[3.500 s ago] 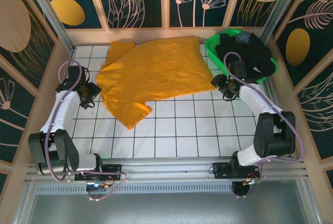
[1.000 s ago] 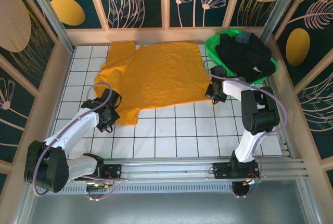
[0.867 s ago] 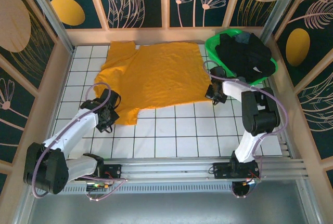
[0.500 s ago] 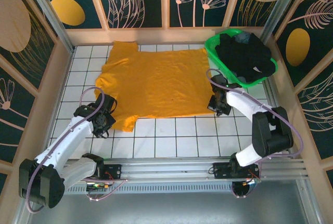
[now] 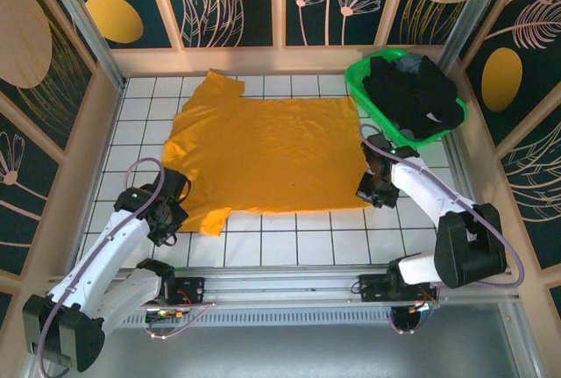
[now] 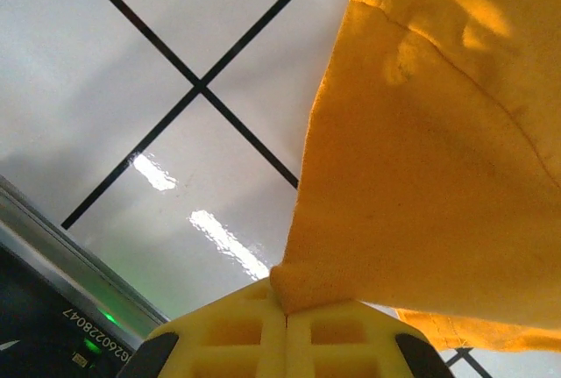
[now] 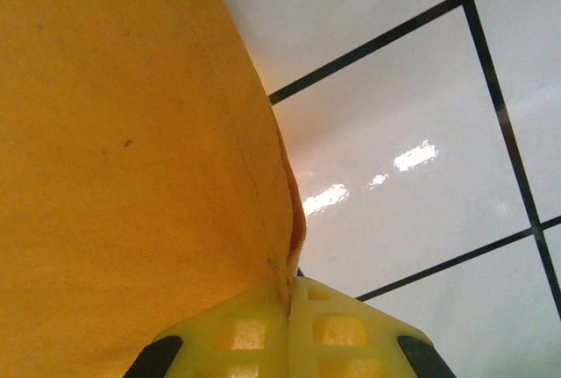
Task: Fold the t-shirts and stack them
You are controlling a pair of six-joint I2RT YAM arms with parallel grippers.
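Pinches the near left corner of the orange t-shirt (image 5: 272,154) with the left gripper (image 6: 287,310), yellow fingers pressed tight together on the cloth. Pinches the near right corner with the right gripper (image 7: 289,297), closed just as tight. Holds the shirt spread out flat in the middle of the white table (image 5: 289,239). Leaves the dark t-shirts (image 5: 412,93) heaped in the green basket (image 5: 353,74), far right corner.

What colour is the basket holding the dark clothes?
Bright green. The basket shows best in the top external view.
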